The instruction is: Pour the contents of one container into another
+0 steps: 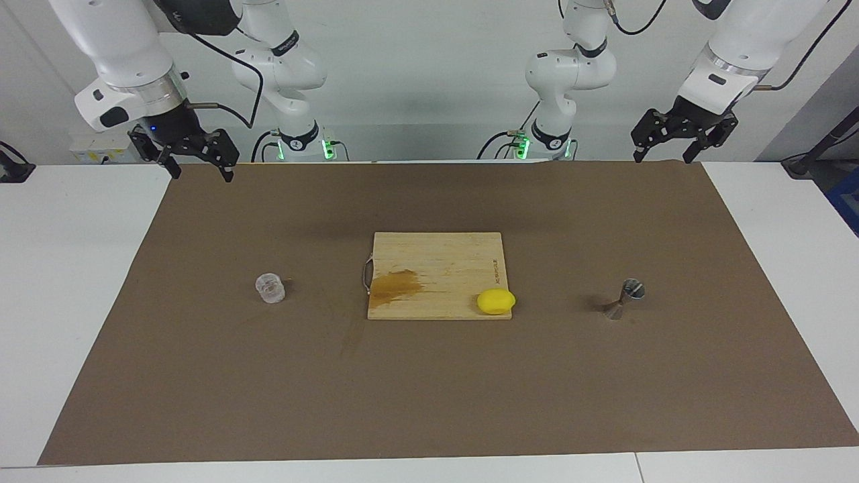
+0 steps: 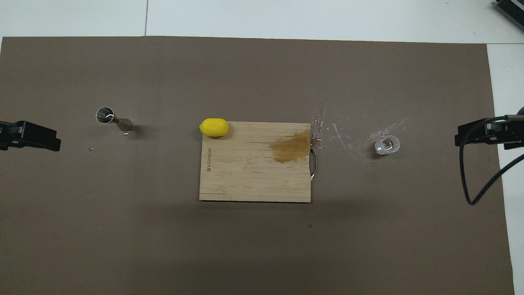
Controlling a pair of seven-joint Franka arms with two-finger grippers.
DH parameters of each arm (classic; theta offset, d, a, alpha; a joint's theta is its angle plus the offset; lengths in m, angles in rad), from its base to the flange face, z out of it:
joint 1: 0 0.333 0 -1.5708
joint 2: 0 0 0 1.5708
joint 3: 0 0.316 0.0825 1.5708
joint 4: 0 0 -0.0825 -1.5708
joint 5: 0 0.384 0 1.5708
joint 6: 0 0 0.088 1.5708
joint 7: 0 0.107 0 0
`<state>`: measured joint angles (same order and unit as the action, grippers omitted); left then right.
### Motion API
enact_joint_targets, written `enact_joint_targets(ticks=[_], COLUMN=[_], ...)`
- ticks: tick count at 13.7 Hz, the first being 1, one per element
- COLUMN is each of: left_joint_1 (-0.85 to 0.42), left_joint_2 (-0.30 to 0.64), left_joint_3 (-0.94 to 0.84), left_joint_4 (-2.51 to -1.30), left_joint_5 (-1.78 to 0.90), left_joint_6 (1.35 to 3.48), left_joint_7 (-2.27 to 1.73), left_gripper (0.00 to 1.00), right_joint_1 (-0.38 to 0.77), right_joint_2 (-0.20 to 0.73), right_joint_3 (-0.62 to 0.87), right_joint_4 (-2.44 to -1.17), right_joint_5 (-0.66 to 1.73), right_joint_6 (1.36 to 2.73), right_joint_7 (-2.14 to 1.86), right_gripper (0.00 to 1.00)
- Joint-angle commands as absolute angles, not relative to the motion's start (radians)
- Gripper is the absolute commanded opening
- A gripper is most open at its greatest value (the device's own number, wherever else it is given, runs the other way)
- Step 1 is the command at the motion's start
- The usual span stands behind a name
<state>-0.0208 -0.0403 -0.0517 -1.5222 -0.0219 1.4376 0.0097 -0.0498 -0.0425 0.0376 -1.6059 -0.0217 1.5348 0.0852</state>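
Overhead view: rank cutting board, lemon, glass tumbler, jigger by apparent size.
1. cutting board
2. lemon
3. jigger and glass tumbler: look alike, and the jigger is seen slantwise, so unranked.

A robotics lab: two white arms (image 1: 134,60) bolted by a table (image 1: 67,268) (brown mat (image 1: 268,389) on top).

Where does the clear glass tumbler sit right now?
The glass tumbler stands upright on the brown mat toward the right arm's end of the table, beside the handle end of the cutting board, apart from it and untouched.
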Motion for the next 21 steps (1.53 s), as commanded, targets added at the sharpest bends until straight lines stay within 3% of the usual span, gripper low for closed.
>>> enact_joint_targets(ticks=[1, 11, 16, 21], left_joint_1=[-0.038, -0.044, -0.028, 0.107], left_joint_2=[-0.046, -0.071, 0.001, 0.028], left_joint_3=[-0.035, -0.035, -0.032, -0.022], left_joint_4=[-1.523, -1.583, -1.615, -1.804], left_joint_5=[-0.031, -0.034, -0.064, -0.25], left_joint_6=[1.445, 1.508, 1.577, 1.69], left_joint_7=[0.021, 0.009, -0.003, -0.167], left_gripper=[1.0, 1.0, 1.0, 1.0], right_joint_1=[-0.063, -0.063, -0.063, -0.063], right_joint_2=[-0.067, -0.067, -0.067, -0.067], right_joint_3=[0.041, 0.041, 0.041, 0.041], right_joint_4=[-1.635, -1.635, -1.635, -1.635], right_joint_5=[-0.017, -0.017, -0.017, -0.017], right_joint_6=[1.549, 1.549, 1.549, 1.549], right_joint_7=[0.058, 0.058, 0.058, 0.058], right_gripper=[1.0, 1.0, 1.0, 1.0])
